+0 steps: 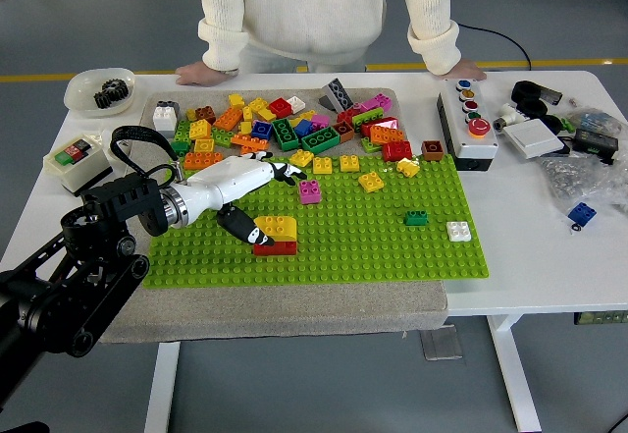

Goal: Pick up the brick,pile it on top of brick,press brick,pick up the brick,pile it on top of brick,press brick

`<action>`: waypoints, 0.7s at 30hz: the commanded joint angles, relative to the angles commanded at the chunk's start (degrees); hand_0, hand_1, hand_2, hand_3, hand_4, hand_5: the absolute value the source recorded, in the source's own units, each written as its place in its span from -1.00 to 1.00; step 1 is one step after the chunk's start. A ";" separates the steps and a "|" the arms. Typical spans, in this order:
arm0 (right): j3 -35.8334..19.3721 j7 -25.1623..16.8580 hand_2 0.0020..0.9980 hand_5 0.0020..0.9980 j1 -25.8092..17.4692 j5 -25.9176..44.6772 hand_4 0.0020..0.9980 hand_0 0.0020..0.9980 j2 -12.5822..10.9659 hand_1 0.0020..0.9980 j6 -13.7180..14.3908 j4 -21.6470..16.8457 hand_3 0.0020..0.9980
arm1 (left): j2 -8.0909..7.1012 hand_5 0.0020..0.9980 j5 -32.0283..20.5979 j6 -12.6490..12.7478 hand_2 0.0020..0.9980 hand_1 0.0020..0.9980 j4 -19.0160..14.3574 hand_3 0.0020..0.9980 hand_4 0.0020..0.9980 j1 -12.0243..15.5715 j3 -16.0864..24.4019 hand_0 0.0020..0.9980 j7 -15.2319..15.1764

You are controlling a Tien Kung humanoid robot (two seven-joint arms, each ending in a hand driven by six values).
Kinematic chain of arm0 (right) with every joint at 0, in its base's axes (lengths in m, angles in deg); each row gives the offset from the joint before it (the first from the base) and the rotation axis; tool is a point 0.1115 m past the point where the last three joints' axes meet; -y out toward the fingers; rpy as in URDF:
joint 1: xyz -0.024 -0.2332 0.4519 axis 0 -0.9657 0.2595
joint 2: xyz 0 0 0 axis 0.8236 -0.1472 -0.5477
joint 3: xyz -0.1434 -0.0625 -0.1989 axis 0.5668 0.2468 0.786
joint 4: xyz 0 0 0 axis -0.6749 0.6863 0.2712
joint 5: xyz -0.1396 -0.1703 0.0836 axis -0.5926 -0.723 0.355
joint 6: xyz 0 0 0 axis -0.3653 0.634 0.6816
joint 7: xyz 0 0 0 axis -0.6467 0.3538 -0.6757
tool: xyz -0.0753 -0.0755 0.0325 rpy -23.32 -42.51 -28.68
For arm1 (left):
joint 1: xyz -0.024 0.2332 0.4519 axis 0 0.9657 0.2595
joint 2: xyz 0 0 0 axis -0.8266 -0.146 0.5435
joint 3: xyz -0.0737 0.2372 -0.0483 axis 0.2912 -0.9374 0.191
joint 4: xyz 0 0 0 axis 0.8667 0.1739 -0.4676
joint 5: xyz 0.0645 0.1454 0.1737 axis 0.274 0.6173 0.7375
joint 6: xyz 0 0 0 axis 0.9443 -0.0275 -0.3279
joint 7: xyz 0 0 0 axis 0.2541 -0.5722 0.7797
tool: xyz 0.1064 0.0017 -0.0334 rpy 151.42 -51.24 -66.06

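Touching left hand (247, 180): yellow brick (276, 227)

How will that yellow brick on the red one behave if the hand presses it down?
The yellow brick looks like rigid moulded plastic, so it should not flex. It sits on the red brick on the studded green baseplate, so the stack probably won't slide. The left hand touches its left end, so an off-centre press might tilt it.

One green studded plastic baseplate (392, 246), one two-brick stack, yellow plastic brick (276, 227) on red plastic brick (279, 247), beside fingertips (257, 240); two person's hands.
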 joint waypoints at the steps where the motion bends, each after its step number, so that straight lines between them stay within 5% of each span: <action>1: 0.03 0.00 0.43 -0.30 0.00 0.05 0.61 0.48 0.01 0.30 0.00 0.00 0.17 | 0.00 -0.78 -0.01 -0.01 0.61 0.61 0.00 0.76 1.00 0.00 0.01 1.00 0.01; 21: 0.07 -0.01 0.43 -0.31 -0.01 0.05 0.61 0.49 0.00 0.30 -0.01 0.00 0.16 | 0.13 -0.78 -0.03 -0.01 0.61 0.61 0.49 0.76 1.00 -0.09 -0.14 1.00 0.06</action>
